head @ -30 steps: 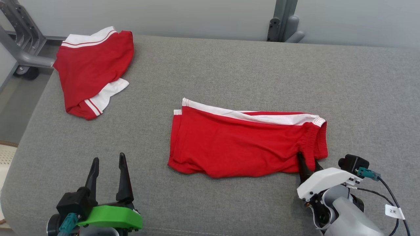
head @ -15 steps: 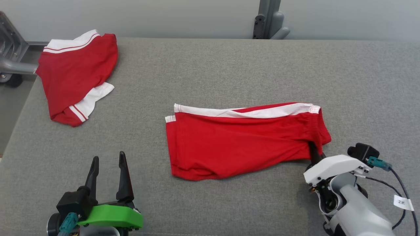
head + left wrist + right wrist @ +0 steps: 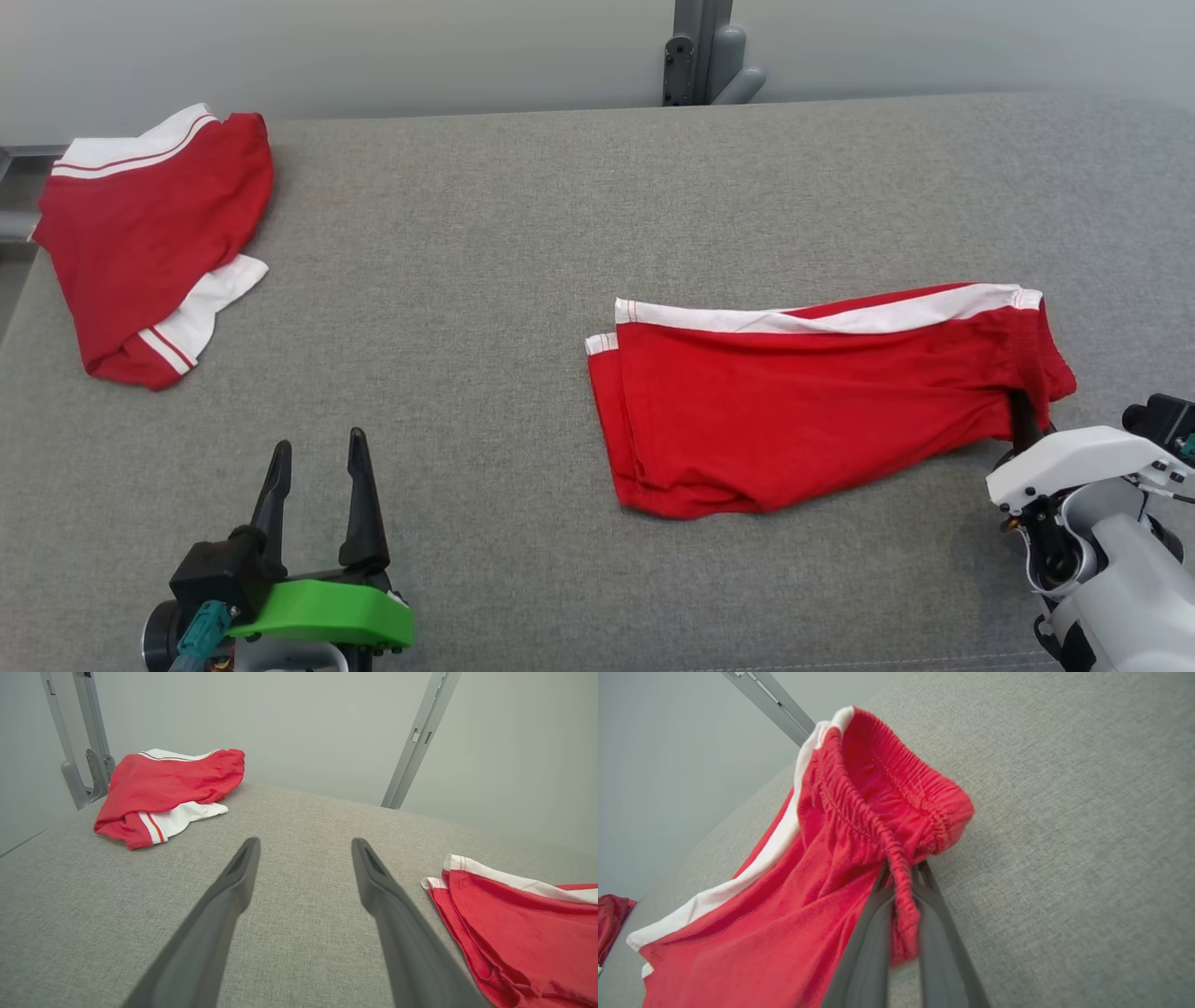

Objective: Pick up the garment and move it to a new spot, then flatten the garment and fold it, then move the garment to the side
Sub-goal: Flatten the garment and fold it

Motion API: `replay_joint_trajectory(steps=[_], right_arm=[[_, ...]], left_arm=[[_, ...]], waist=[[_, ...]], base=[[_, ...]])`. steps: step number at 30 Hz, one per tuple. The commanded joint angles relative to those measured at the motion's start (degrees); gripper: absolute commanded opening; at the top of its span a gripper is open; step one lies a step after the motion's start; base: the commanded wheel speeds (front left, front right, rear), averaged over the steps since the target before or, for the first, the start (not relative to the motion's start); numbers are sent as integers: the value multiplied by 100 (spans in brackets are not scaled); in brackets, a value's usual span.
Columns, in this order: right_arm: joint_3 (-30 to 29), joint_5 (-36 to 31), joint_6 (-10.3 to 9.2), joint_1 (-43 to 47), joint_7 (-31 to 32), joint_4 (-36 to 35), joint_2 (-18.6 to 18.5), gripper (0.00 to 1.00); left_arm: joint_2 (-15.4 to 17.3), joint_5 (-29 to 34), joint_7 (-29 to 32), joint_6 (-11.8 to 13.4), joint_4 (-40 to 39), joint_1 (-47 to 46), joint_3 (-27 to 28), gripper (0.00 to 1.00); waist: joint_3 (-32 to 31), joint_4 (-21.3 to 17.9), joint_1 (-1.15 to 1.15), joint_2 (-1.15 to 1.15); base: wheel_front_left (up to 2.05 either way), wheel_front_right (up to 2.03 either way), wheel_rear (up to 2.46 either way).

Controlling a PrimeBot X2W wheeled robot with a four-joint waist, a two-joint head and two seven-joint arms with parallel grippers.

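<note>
The garment (image 3: 803,401) is a pair of red shorts with a white side stripe, folded flat on the grey padded surface (image 3: 504,224) right of centre. My right gripper (image 3: 1022,415) is shut on its elastic waistband at the near right corner. In the right wrist view the gathered waistband of the garment (image 3: 887,826) is pinched between the two dark fingers (image 3: 873,933) and lifted a little. My left gripper (image 3: 317,467) stands open at the lower left with nothing in it. Its fingers (image 3: 233,891) hover over bare fabric, and the garment's hem (image 3: 514,933) lies to their right.
A second pair of red and white shorts (image 3: 140,243) lies bunched at the far left corner of the surface, also seen from the left wrist as red shorts (image 3: 163,788). A grey metal post (image 3: 695,51) stands behind the back edge. The surface's front edge runs close to both arms.
My right gripper has shut on the waistband and dragged the garment to the right, away from the second shorts. The head camera has turned right too. My left gripper stayed open and shifted a little to the right.
</note>
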Motion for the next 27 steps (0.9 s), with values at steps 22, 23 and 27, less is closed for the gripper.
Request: replay_joint_trajectory(steps=[22, 23, 27], right_arm=[[741, -947, -4, 462, 726, -2007, 705, 0], [775, -1053, -4, 475, 791, -2012, 748, 0], [927, -1457, -3, 543, 1041, -1994, 919, 0]], left_arm=[[3, -38, -1, -32, 77, 104, -82, 100], [3, -39, -1, -34, 75, 111, -92, 100], [3, -52, -1, -40, 68, 137, -118, 100]], waist=[[-377, 450, 0, 54], [-386, 479, 0, 54], [-401, 589, 0, 54]], base=[[0, 0, 0], [0, 0, 0], [0, 0, 0]])
